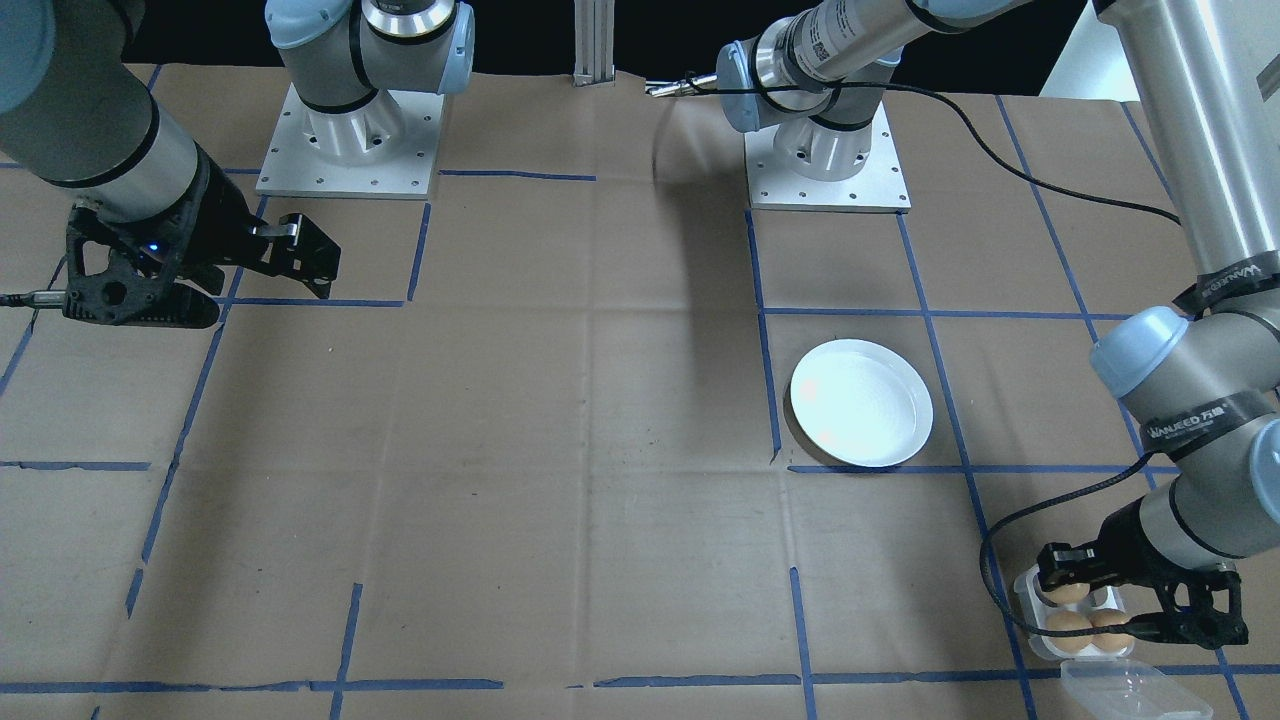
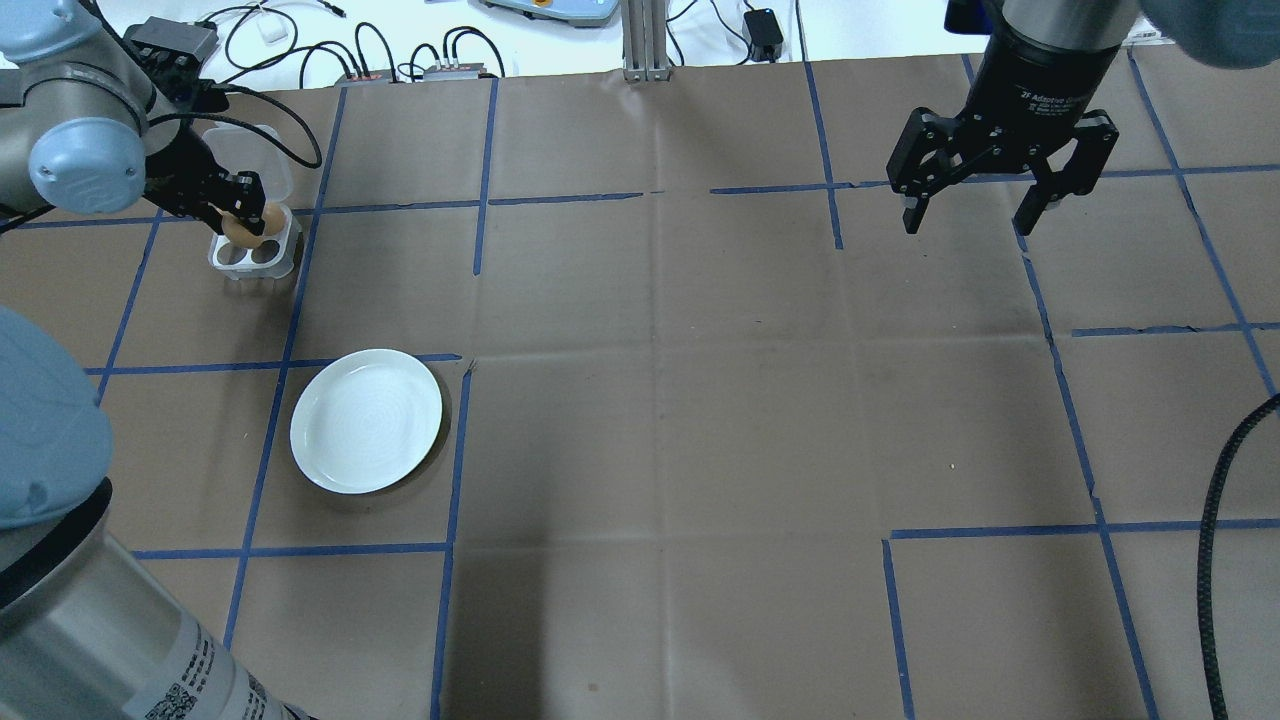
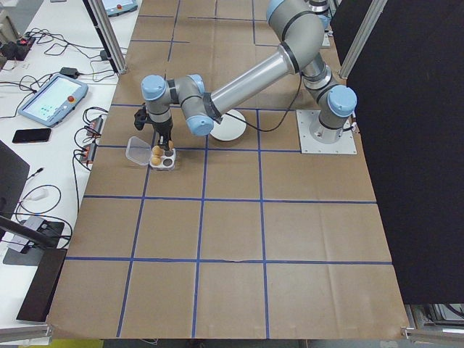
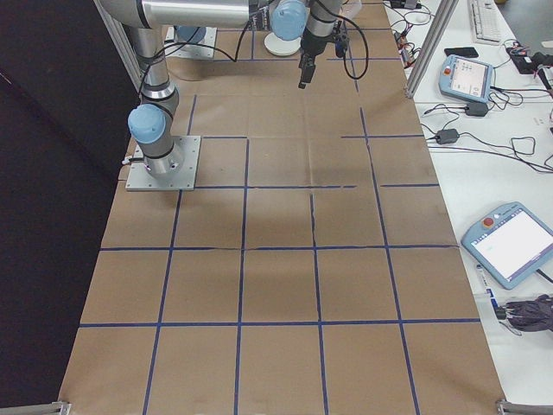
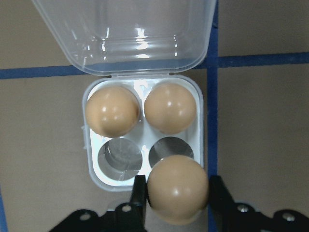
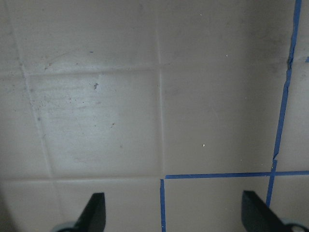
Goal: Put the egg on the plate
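1. The left gripper [image 5: 176, 193] is clamped on an egg [image 5: 177, 188], one finger on each side of it, lifted just above the tray [image 5: 91, 145].
2. Under the fingers, the tray's two nearer holes are empty. The two farther holes each hold an egg, and beyond them the clear lid [image 5: 125, 38] lies folded back.
3. In the overhead view the plate [image 2: 366, 420] lies on the paper, well apart from the fingers, back toward the robot's base and a little toward the table's middle. Nothing lies on it, and nothing stands between it and the tray.
4. My judgement: the coming move is a carry from over the tray to over the plate, then a descent and release near its centre, since an egg set near the shallow rim could roll off.
5. The egg's long axis cannot be told for sure; from the wrist it looks nearly round.
6. The right gripper [image 2: 975, 210] hangs spread wide over bare paper, holding nothing, far across the table. The left arm is plainly the nearer one.
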